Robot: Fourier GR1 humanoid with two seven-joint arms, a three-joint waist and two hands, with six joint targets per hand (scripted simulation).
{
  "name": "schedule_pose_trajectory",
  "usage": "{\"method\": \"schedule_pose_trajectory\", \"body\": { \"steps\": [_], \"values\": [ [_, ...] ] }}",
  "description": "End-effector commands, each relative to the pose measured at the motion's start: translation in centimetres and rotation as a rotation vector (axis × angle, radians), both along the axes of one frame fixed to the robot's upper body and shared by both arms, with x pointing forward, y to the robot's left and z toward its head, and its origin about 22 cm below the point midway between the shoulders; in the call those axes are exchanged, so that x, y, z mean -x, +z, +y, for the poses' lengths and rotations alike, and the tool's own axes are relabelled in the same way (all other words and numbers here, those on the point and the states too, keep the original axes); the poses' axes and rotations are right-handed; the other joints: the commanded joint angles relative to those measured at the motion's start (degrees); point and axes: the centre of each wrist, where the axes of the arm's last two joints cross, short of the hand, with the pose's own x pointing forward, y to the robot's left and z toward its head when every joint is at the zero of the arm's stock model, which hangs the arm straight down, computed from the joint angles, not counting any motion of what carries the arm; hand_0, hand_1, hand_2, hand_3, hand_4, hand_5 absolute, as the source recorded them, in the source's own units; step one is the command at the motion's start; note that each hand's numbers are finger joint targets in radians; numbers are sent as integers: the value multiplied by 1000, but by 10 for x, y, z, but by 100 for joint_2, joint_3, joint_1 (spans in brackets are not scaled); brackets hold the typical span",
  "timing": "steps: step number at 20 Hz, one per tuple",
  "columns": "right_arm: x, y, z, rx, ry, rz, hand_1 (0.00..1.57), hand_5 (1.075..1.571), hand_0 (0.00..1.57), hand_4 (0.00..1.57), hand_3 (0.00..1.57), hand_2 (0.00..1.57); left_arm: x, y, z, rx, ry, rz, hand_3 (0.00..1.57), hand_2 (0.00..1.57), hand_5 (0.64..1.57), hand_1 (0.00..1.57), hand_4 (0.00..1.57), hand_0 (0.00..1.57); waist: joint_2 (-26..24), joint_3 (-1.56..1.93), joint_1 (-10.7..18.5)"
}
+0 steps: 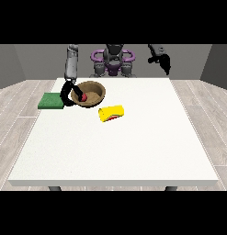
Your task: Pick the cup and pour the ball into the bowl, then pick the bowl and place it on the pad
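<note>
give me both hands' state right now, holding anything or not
Hand at the view's left: at the rim of the brown bowl; grip cannot be told.
Hand at the view's right: raised off the table, holding nothing; fingers cannot be told.

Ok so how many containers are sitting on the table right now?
2: a brown bowl near the far left, holding a red ball, and a yellow cup lying on its side just in front of it. None looks hidden.

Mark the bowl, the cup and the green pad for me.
bowl (97, 88): front view, inner wall at right.
cup (111, 112): front view, middle of its yellow side, lying down.
green pad (50, 101): front view, top face.
</note>
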Motion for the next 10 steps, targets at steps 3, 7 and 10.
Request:
{"method": "schedule_pose_trajectory", "body": {
  "steps": [3,7,10],
  "values": [
    [-25,31,11,18,23,239,1571,1564,1571,823,858,1571,26,-64,56,25,126,209,0,0,1410,0,996,0,-1108,88,-700],
    [-48,69,16,-2,61,264,1571,1568,1571,816,785,1571,40,-88,53,28,172,259,0,0,1407,0,1006,0,-1494,95,-1089],
    [-32,71,-25,-63,26,167,1571,1570,1571,794,771,1571,26,-59,54,34,169,165,0,0,1410,0,999,0,-903,104,-995]
  ]
}}
